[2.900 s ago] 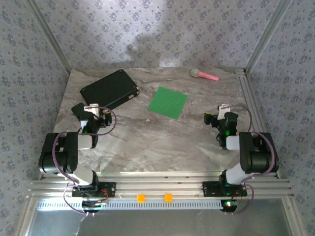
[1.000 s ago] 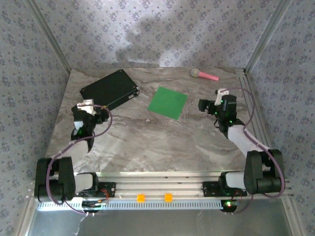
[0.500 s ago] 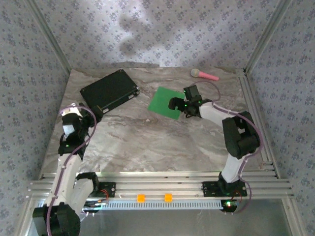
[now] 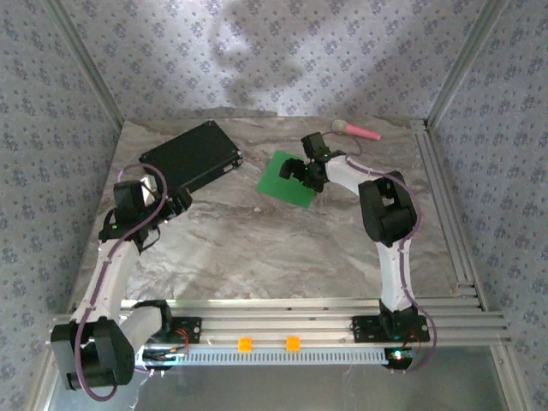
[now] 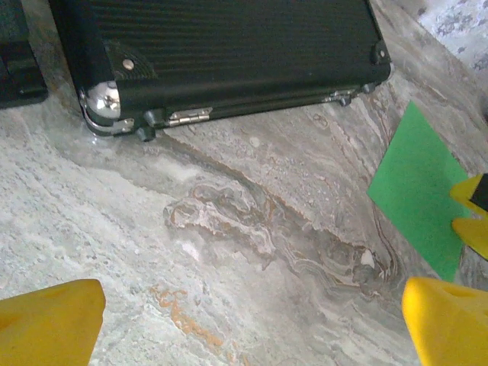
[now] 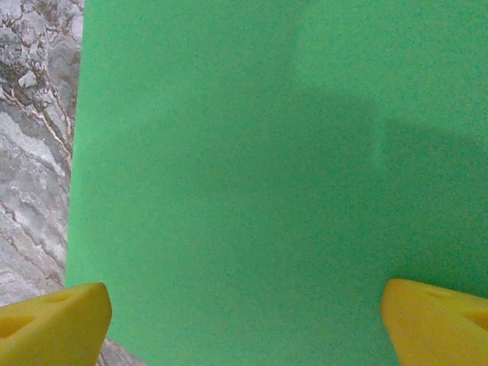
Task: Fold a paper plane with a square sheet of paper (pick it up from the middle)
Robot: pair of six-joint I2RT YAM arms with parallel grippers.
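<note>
1. Marbled grey desk (image 4: 257,248), walled by patterned panels, carries one black case (image 4: 190,154), one pink-handled toy (image 4: 355,130) and one square sheet of paper (image 4: 278,181); two end effectors are over it.
2. The green sheet lies flat and unfolded just right of the case. Being square, it has no long axis, and its edges sit skewed to the case.
3. The right end effector (image 6: 244,328) hovers over the sheet, spread wide, holding nothing.
4. The left end effector (image 5: 244,328) hangs just in front of the case, wide and empty.
</note>
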